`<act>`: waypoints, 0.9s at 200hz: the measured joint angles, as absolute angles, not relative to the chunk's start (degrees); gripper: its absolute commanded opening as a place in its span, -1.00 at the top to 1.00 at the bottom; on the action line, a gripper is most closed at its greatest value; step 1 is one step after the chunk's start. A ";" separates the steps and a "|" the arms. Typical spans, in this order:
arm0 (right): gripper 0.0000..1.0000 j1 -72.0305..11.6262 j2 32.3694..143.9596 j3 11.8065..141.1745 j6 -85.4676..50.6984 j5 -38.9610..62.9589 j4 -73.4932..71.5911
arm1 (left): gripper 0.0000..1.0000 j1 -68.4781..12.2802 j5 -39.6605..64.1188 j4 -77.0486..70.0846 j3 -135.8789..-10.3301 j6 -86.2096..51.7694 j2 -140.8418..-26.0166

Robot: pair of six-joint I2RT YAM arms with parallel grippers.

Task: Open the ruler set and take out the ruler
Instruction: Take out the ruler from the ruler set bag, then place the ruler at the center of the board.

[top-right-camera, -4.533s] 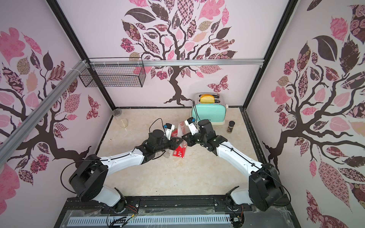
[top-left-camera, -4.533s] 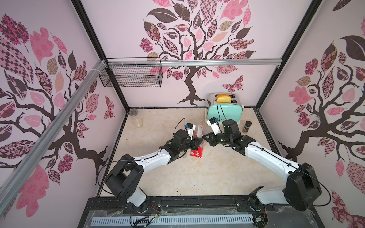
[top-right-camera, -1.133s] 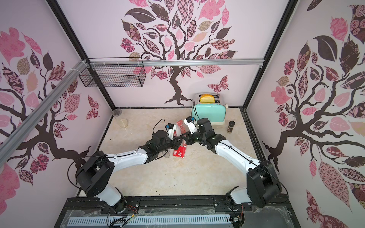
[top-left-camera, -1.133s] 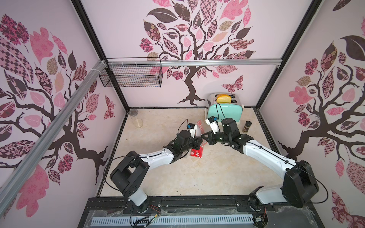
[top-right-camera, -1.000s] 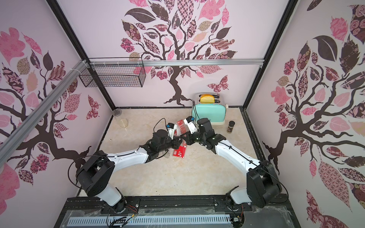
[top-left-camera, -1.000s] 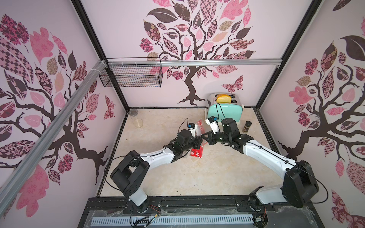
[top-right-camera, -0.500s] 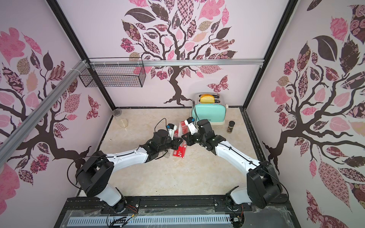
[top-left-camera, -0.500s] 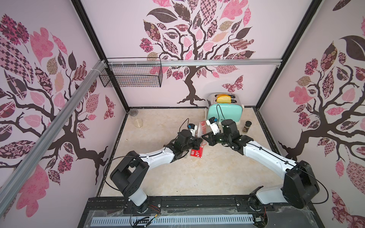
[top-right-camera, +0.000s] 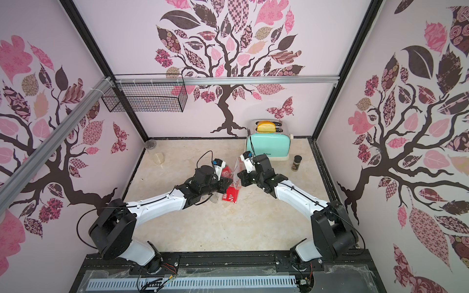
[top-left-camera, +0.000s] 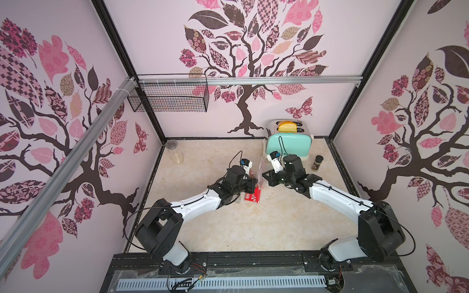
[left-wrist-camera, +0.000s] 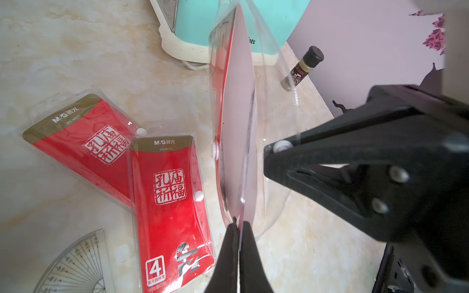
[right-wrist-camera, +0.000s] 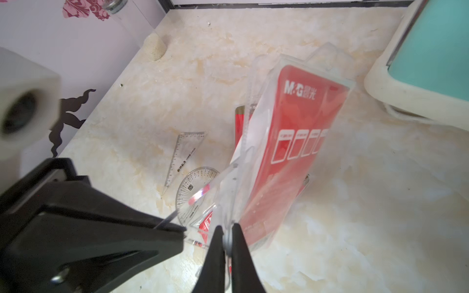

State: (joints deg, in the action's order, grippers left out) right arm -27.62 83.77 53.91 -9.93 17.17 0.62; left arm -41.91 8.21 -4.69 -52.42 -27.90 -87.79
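Currently the left gripper (left-wrist-camera: 238,229) is pinched fully closed on a thin clear edge at the mouth of the ruler set (left-wrist-camera: 237,114). Cannot tell whether that edge is pouch film or a ruler inside. The right gripper (right-wrist-camera: 228,229) is likewise clamped tight, on the opposite clear flap near its white snap. The pouch hangs on edge above the table (top-left-camera: 253,228), mid-frame in both top views, between the two tool heads.

Risks:
- Both holds are narrow tip pinches on slick film. An uneven pull apart could slip one flap free and drop the pouch onto the spare packs (left-wrist-camera: 172,203), lower left in the left wrist view.
- If the left holds only film, no ruler will come out.

Pose: the left arm (top-left-camera: 198,203) reaches in from lower left and the right arm (top-left-camera: 337,197) from lower right. Their wrists meet at centre frame, just below the toaster (top-left-camera: 289,149).
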 measured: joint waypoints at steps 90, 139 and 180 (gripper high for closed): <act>1.00 -24.53 84.55 53.93 -8.97 16.08 0.40 | 1.00 -34.15 14.44 4.69 -49.93 -25.54 -75.68; 1.00 -22.57 81.38 53.93 -8.80 16.03 0.78 | 1.00 -27.99 21.39 6.46 -42.35 -26.50 -71.00; 1.00 -22.57 78.32 53.36 -8.80 16.05 1.08 | 1.00 -27.44 28.23 3.99 -34.28 -30.94 -71.92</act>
